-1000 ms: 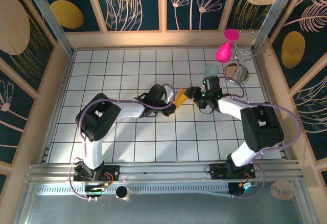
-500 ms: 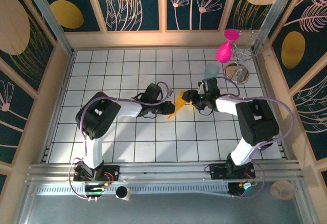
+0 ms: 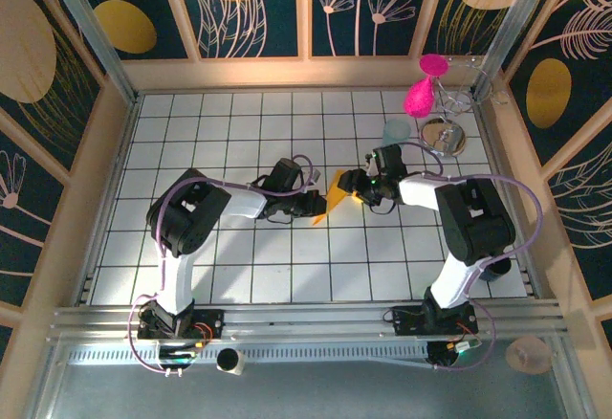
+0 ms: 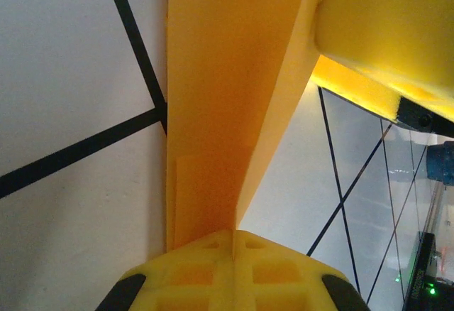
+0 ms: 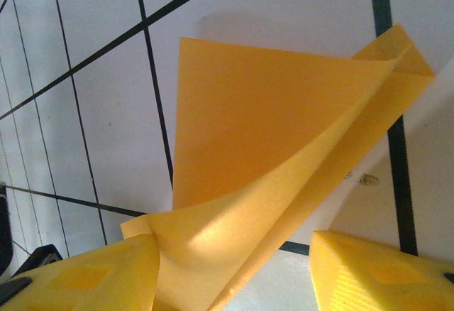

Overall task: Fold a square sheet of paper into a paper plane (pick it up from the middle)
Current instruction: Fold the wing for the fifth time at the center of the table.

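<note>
Left wrist: left gripper point(image 4: 234, 258) is clenched on the paper point(image 4: 213, 112), pads point(image 4: 206, 275) pinching it right on the folded edge. The layers run straight out from the pinch, and one flap stands off along a centre crease. A finger of the right gripper point(image 5: 230, 258) sits against the paper's far end.

Right wrist: right jaws are released and stand apart. The folded layers pass between them, resting on one finger point(image 5: 85, 279); the other finger point(image 5: 383, 272) is off the paper. The layers gape and the bend is round, not sharp. The paper looks lifted, with its shadow on the tiles below.

My read is that a fold is being closed and sharpened. To do it well:
- keep the left pinch fixed as the anchor
- line up the loose edges before the right jaws close, or the crease sets skewed
- close the right near the fold line, not out at the flap tip
- pull gently away from the left so the layers go flat; a hard pull could tear thin paper or slip it out of the left pads

Top view: the paper sits mid-table point(image 3: 239, 256), a bit right of centre, bridged between both grippers with the wrists nearly nose to nose. That leaves little room, so finger-to-finger contact is the main risk. A teal cup point(image 3: 396, 132) stands just behind the right wrist, and a backward swing could clip it. A pink object point(image 3: 418, 99) and a shiny metal piece point(image 3: 443, 138) are farther back in the right corner.
</note>
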